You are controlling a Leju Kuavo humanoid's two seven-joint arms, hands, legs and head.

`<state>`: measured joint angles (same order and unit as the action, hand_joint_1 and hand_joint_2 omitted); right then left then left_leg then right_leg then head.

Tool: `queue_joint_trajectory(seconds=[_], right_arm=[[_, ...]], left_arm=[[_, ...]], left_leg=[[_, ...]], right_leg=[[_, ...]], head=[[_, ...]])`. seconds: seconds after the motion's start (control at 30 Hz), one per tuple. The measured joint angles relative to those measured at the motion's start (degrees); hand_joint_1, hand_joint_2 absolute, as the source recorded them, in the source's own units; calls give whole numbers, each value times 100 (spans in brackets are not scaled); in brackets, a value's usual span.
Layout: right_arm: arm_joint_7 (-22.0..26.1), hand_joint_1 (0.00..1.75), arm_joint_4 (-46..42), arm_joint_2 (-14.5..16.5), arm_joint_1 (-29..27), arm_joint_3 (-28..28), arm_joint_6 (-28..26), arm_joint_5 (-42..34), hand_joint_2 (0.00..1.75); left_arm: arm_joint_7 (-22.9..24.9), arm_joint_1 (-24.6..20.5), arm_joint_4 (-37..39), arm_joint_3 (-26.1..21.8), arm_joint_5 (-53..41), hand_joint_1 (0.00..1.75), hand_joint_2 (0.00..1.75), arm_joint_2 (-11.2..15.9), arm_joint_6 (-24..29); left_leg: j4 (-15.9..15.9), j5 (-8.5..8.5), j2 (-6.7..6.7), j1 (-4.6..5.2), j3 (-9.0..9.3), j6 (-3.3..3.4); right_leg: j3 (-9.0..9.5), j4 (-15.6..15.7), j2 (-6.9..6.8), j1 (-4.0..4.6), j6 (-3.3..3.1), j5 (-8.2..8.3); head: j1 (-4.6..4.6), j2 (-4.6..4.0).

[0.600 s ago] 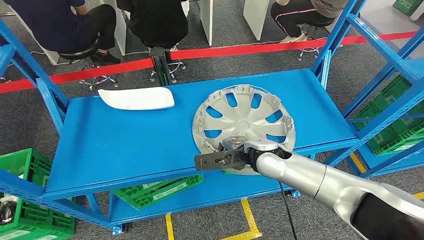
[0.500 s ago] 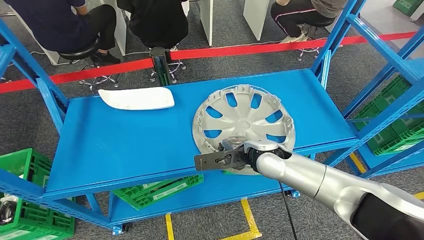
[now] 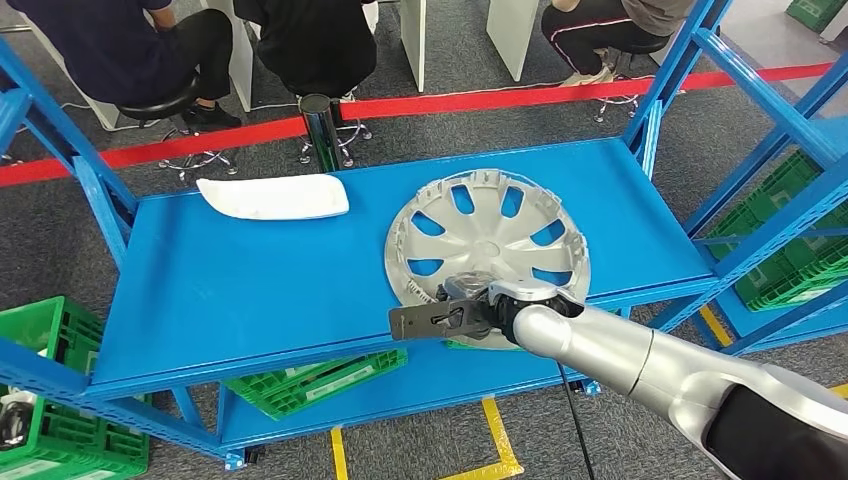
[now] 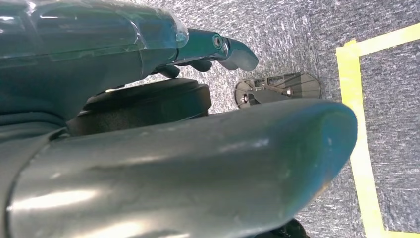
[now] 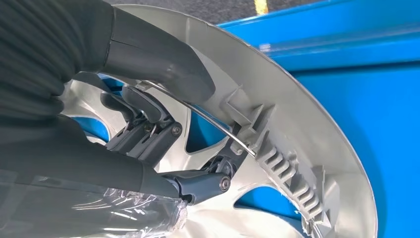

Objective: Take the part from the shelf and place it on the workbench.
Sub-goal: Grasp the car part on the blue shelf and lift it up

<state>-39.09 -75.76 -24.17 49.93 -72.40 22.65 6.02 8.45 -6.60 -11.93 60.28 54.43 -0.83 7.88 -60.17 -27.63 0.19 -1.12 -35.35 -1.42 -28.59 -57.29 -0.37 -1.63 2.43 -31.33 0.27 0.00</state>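
A silver hubcap (image 3: 487, 235) lies flat on the blue shelf board (image 3: 250, 290), toward its right half. My right hand (image 3: 470, 312) comes in over the shelf's front edge and grips the hubcap's near rim. In the right wrist view the thumb (image 5: 158, 59) lies over the inside of the hubcap (image 5: 307, 163) rim while the darker fingers (image 5: 148, 129) hook into its ribbed inner side. My left hand (image 4: 148, 163) hangs over the grey carpet and holds nothing, its fingers apart.
A white curved panel (image 3: 272, 196) lies at the shelf's back left. Blue uprights (image 3: 660, 80) frame the shelf. Green crates (image 3: 50, 400) stand on the floor at the left and below the board. Seated people and a red barrier belt (image 3: 480, 98) are behind. Yellow tape (image 4: 356, 124) marks the floor.
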Motion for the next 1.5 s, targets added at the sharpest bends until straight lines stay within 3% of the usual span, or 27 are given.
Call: queue_joint_trajectory(seconds=[0.2, 0.33, 0.47, 0.67, 1.13, 1.33, 1.5], right_arm=[[733, 175, -92, -3, -122, 151, -1373, 495, 175], [1315, 175, -305, -5, -411, 631, -2506, 909, 175], [1635, 175, -644, -27, -833, 1240, -3205, 1318, 175], [1834, 175, -1094, -58, -1357, 2023, -3782, 1828, 175], [2146, 175, -1940, -137, -2277, 3314, -4820, 2158, 175], [2211, 175, -2199, -175, -2477, 3634, -4913, 2202, 175], [2486, 175, -2512, -175, -2744, 3949, -5364, 2203, 175]], left_arm=[[-33, 2, 0, 0, 50, 0, 0, 0, 57], [-76, 2, 0, 1, 63, 0, 0, -2, 88], [-77, 3, 0, 2, 63, 0, 0, -7, 118], [-56, 4, 0, 2, 63, 0, 0, -7, 165], [-26, 4, 0, 9, 26, 0, 0, -24, 169], [-22, 3, 0, 9, 9, 0, 0, -32, 169], [22, 3, 0, 10, -33, 0, 0, -31, 165]], left_leg=[[-1, 1, -8, 0, -4, 1], [-1, 1, -20, 1, -9, 1], [-2, 0, -43, 1, -15, 2], [-2, 0, -43, 2, -20, 2], [-2, -2, -34, 3, -25, 3], [-2, -3, -25, 3, -24, 2], [-2, -3, -28, 2, -23, 2]], right_leg=[[1, 0, -4, 0, 0, 0], [-2, 0, -9, 0, 0, -1], [-1, 1, -32, -1, 1, -9], [-3, 1, -34, -1, 5, -12], [-8, 2, -31, -2, 8, -14], [-11, 2, -30, -1, 8, -14], [-12, 2, -31, -1, 8, -14]], head=[[0, 0], [-1, 0], [0, 0], [5, 0], [7, 0], [7, 0], [8, 0]])
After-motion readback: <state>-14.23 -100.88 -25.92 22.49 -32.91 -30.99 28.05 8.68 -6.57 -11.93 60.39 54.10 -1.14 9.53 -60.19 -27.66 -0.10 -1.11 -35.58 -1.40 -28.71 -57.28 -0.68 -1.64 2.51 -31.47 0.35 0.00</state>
